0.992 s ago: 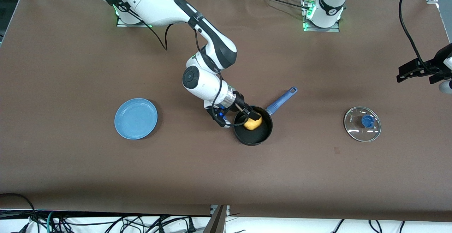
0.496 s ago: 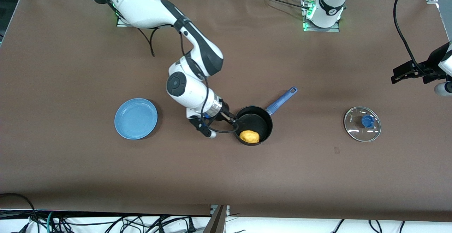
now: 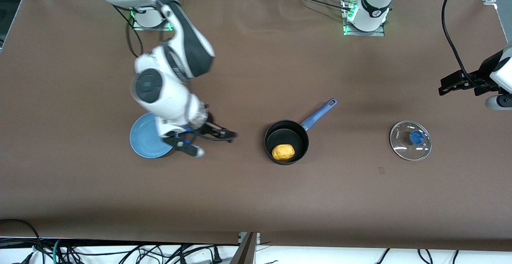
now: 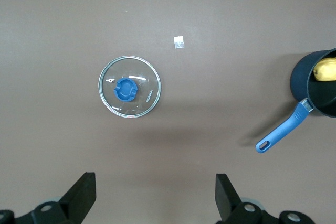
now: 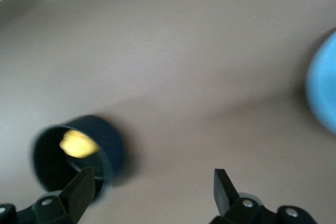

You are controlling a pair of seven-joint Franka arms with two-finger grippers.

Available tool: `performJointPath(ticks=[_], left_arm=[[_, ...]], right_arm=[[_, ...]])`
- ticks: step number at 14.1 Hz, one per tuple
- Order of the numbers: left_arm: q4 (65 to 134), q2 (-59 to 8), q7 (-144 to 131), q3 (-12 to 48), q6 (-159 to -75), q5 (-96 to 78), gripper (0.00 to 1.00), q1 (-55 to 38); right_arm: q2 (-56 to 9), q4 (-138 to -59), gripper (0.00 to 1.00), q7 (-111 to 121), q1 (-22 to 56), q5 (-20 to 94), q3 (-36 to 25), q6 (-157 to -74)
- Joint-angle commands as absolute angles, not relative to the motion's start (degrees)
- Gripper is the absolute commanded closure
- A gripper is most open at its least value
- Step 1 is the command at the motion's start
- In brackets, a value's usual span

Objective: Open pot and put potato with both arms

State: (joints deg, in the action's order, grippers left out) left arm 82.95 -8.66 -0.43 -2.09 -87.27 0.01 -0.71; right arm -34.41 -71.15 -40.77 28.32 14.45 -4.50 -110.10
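Potato point(image 3: 283, 152) lies inside the pot point(image 3: 286, 142), on the part of the black floor nearer the front camera; your left wrist view shows it as a yellow lump point(image 4: 325, 70) against the pot's wall point(image 4: 307, 85), and your right wrist view shows it point(image 5: 77, 144) in the pot point(image 5: 79, 156) as well. The pot stands open near the middle of the brown worktop point(image 3: 256, 196), its blue handle point(image 3: 319, 114) pointing away from the front camera and toward the left arm's end of the worktop.

Your right gripper point(image 3: 226, 136) hangs over bare worktop between the pot and the light-blue plate point(image 3: 146, 136), its fingers point(image 5: 79, 190) spread wide and holding nothing. The right arm's wrist covers part of the plate in the front view.

Your left gripper point(image 3: 450, 85) hangs over the left arm's end of the worktop, clear of everything; its fingers point(image 4: 84, 195) are likewise spread apart and empty.

The glass lid point(image 3: 410, 140) with its blue knob point(image 3: 416, 137) lies flat on the worktop, well apart from the pot, toward the left arm's end; you see it from above in the left wrist view point(image 4: 129, 86), with a small pale patch point(image 4: 179, 41) on the worktop near it.
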Motion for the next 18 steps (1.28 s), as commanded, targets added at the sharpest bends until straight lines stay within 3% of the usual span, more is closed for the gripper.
performJointPath(ticks=[1, 5, 11, 18], left_arm=[[82.1, -8.9, -1.4, -2.2, -86.3, -0.8, 0.00, -0.9], [82.1, -8.9, -1.4, -2.2, -86.3, -0.9, 0.00, -1.0], [81.2, -9.0, -1.4, -2.3, -86.2, -0.8, 0.00, -1.0], [80.9, -9.3, -1.4, -2.3, -86.1, -0.7, 0.00, -1.0]], right_arm=[[-26.9, -75.3, 0.00, -27.3, 22.0, 15.3, -4.8, -100.2], [-20.8, -76.3, 0.00, -21.7, 17.9, 15.3, -7.5, -90.0], [-7.0, -89.9, 0.00, -13.7, 18.0, 13.9, -12.8, -88.3], [-4.9, -90.4, 0.00, -10.7, 18.0, 9.1, -13.6, -86.9]])
